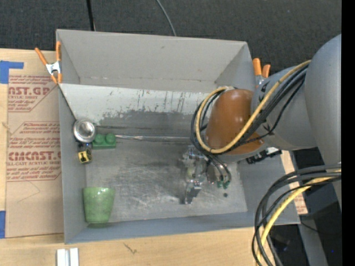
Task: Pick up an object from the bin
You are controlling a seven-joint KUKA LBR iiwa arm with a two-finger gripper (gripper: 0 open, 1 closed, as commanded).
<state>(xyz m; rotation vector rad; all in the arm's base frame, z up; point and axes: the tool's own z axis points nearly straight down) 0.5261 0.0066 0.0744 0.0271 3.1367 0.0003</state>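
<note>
**Nothing lifted yet: hand working low at 4 o'clock, the loose things lying at the left**

Taking the grey bin [150,60] as the dial, four things are sitting along its left side. At 10 o'clock a round silver metal cap [84,129] is resting against the left wall. A green toy brick [104,142] is lying just beside it, toward the centre. At 9 o'clock, below the cap, a small yellow-and-black piece [84,157] is lying on the floor. At 8 o'clock a pale green translucent cup [98,204] is lying on its side in the near-left corner. The middle of the bin floor is lying bare.

To the right, at 4 o'clock, the hand [191,190] is reaching down close to the floor under the arm's orange cover [233,118], well apart from all four things. Whether it is released or clenched I cannot tell, and nothing is showing as grasped. Judging from this, the pick is still waiting to be made: closing on one thing and lifting it clear are both left to do
</note>
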